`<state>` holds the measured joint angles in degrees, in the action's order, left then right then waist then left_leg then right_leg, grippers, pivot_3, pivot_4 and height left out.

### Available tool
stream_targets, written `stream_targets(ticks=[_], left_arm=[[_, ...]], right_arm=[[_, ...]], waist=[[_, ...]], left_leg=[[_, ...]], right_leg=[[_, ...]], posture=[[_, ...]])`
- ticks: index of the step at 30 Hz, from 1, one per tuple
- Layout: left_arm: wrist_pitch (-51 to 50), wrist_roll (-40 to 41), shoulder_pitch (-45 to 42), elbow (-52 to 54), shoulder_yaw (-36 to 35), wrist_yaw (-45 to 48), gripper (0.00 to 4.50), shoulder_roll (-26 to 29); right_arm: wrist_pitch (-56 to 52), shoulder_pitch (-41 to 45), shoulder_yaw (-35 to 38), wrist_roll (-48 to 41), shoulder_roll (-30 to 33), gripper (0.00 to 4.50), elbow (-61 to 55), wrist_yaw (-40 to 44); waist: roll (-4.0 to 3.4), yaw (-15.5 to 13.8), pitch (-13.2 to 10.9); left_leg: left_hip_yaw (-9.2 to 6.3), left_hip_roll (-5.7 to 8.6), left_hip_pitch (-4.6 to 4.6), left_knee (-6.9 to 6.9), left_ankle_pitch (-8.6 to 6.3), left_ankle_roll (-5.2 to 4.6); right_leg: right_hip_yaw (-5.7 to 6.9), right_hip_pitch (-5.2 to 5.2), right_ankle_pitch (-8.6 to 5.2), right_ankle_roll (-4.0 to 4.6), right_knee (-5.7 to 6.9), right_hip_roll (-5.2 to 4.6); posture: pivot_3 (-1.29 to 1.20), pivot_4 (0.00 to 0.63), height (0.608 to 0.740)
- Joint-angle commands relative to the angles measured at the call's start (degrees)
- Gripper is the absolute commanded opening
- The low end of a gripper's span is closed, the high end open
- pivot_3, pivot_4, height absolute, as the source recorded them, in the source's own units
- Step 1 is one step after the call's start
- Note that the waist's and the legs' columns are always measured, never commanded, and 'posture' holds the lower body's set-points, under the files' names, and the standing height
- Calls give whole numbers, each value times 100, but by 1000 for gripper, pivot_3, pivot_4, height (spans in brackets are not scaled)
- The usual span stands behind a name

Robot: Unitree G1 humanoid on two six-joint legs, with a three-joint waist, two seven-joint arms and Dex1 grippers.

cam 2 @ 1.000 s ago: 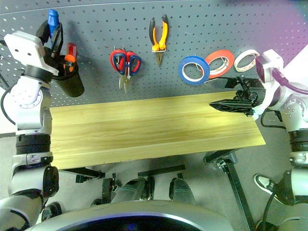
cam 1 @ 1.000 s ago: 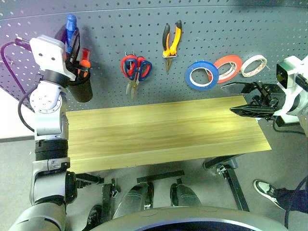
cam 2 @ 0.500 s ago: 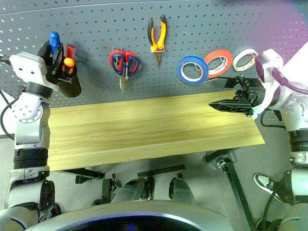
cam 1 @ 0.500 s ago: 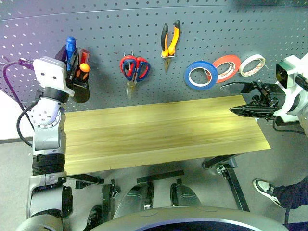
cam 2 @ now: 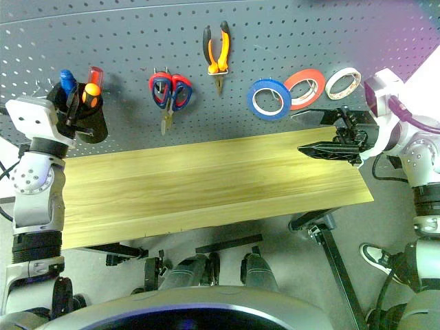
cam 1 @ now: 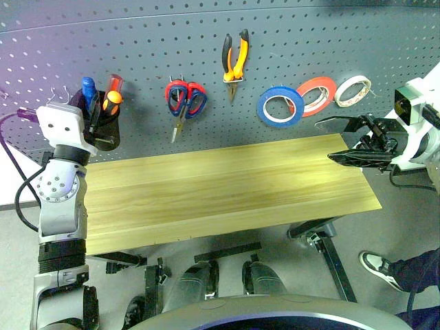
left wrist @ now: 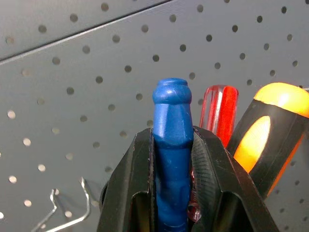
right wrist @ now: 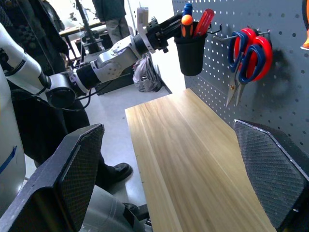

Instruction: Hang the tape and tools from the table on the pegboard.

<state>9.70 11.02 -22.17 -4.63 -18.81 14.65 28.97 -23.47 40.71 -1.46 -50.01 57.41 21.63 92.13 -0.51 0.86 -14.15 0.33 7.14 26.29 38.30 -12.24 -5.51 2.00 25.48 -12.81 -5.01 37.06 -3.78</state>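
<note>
The blue tape (cam 1: 280,106) hangs on the grey pegboard (cam 1: 137,41), right of the orange-and-black pliers (cam 1: 234,60) and scissors with red and blue loops (cam 1: 184,100). The light wood table (cam 1: 227,192) lies bare below. At the board's left, my left gripper (left wrist: 171,133) is shut on a blue tool handle (cam 1: 87,87). That handle stands in a black cup (cam 1: 106,134) beside a red screwdriver (left wrist: 220,113) and an orange one (left wrist: 270,125). My right gripper (cam 1: 323,141) is open and level above the table's right end, holding nothing.
A red-orange tape roll (cam 1: 317,95) and a whitish roll (cam 1: 353,91) hang right of the blue tape. An empty wire hook (left wrist: 72,208) sits on the board near the cup. A person's shoe (cam 1: 375,265) is on the floor at right; people stand in the background (right wrist: 111,9).
My left arm has come down, and the blue handle it holds has sunk into the black cup. The camera shifted slightly. The right gripper stayed put.
</note>
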Motion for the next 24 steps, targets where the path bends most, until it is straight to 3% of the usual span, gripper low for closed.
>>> stream_targets(ticks=[1, 7, 24], left_arm=[[-71, 134, -9, 86, -176, -22, 2390, 37], [-93, 128, -122, 278, -146, -142, 4460, -5], [-942, 950, -1009, 1561, -139, -298, 4485, -136]], right_arm=[[-5, 165, 170, -37, 50, 4500, -120, 37], [1, 168, 167, -35, 57, 4500, -107, 37], [31, 195, 142, -57, 84, 4500, -46, 37]], waist=[[-1, -9, 0], [0, -42, 1], [1, -29, 1]], left_leg=[[0, 0, 0, 0, 0, 0], [2, 1, 0, 1, -1, -1], [3, 1, 2, 1, 11, 18]], right_leg=[[0, 0, 0, 0, 0, 0], [0, -2, 0, 0, -2, -1], [-1, -6, 0, -1, -1, -1]], posture=[[-60, 191, 726], [-63, 189, 726], [-47, 182, 726]])
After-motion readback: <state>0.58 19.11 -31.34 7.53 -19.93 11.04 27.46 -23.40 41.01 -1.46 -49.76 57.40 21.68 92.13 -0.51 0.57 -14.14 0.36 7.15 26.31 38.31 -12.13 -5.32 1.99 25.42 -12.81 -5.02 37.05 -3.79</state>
